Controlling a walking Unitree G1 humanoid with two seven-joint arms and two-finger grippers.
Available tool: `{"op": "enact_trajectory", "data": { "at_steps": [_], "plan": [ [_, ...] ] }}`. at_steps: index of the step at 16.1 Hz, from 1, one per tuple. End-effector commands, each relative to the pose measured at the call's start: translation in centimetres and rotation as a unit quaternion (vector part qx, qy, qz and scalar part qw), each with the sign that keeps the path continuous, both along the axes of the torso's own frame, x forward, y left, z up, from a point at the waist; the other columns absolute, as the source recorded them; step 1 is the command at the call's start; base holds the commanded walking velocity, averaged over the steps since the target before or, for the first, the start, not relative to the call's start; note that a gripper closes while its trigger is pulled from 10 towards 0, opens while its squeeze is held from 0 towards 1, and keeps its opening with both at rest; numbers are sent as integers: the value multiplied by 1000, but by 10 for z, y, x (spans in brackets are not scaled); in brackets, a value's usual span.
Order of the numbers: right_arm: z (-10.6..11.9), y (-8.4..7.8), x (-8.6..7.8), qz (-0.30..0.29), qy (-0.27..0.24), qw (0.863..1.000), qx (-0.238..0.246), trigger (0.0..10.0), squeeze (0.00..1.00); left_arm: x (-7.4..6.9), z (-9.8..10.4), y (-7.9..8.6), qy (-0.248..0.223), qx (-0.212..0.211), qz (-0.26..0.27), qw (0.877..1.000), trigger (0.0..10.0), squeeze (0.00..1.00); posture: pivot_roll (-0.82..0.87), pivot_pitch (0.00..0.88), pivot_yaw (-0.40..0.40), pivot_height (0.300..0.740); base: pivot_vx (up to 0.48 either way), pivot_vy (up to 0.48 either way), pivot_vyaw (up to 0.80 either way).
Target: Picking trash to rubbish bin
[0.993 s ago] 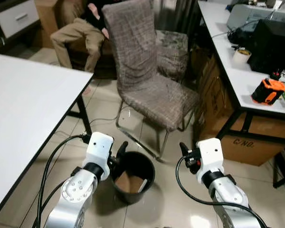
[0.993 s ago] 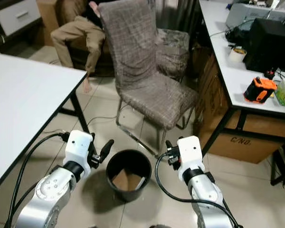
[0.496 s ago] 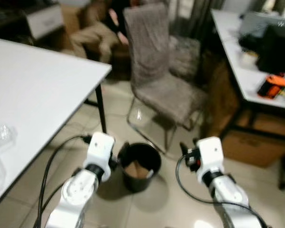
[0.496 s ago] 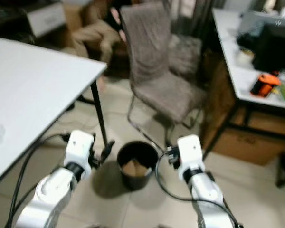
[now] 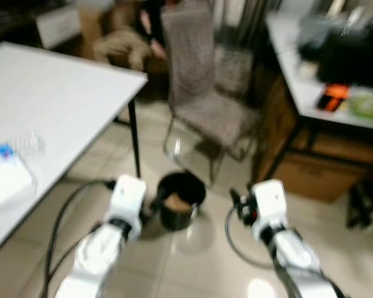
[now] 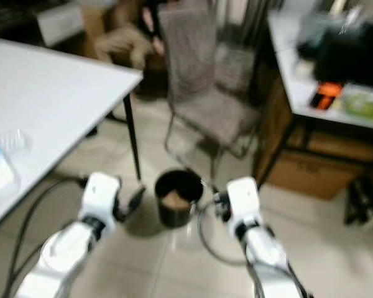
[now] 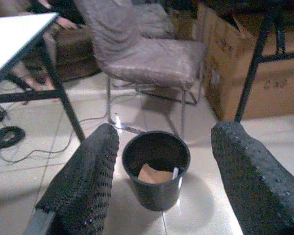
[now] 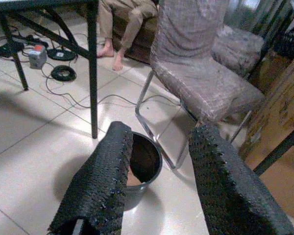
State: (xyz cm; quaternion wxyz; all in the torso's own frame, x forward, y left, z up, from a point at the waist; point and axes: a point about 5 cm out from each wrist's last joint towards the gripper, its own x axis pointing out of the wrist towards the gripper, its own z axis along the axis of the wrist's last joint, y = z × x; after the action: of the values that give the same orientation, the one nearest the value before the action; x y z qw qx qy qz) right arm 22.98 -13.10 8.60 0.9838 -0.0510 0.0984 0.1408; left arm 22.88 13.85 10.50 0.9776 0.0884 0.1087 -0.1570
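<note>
- Pale glossy floor tiles run under everything, with light glaring off them between the two arms.
- White bench fills the robot's left side on black legs; a clear plastic bottle and a white box lie near its front edge.
- Second white bench stands on the right, carrying dark equipment, an orange and black tool and something green, all blurred.
- Grey checked chair on chrome legs stands in the middle, just behind the bin; a person in tan trousers sits barefoot behind it.
- Cardboard boxes sit under the right bench; they carry printed letters, too blurred to read.
- Black rubbish bin rests on the tiles between the two grippers, in front of the chair, with a brown piece of cardboard trash and a pale strip lying inside it.
- Black cables and a small grey adapter lie on the floor under the left bench.
- Left gripper hovers just beside the bin on its left, fingers spread wide with nothing between them.
- Right gripper hangs near the bin's right side, fingers likewise parted and empty.
</note>
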Motion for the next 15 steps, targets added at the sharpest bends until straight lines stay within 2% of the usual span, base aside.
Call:
{"op": "enact_trajectory", "data": {
  "at_steps": [1, 15],
  "plan": [
    [2, -5, 2, -7, -4, 1000, -3, 10000, 0, 0, 2, -2, -3, 0, 3, 1000, 10000, 0, -104, 6, -70, 740, -274, 0, 0],
    [4, 1, 7, 16, -14, 1000, -9, 10000, 0, -4, 2, 5, -4, 2, 24, 1000, 10000, 0, -85, 2, -92, 740, -273, 0, 0]
  ]
}}
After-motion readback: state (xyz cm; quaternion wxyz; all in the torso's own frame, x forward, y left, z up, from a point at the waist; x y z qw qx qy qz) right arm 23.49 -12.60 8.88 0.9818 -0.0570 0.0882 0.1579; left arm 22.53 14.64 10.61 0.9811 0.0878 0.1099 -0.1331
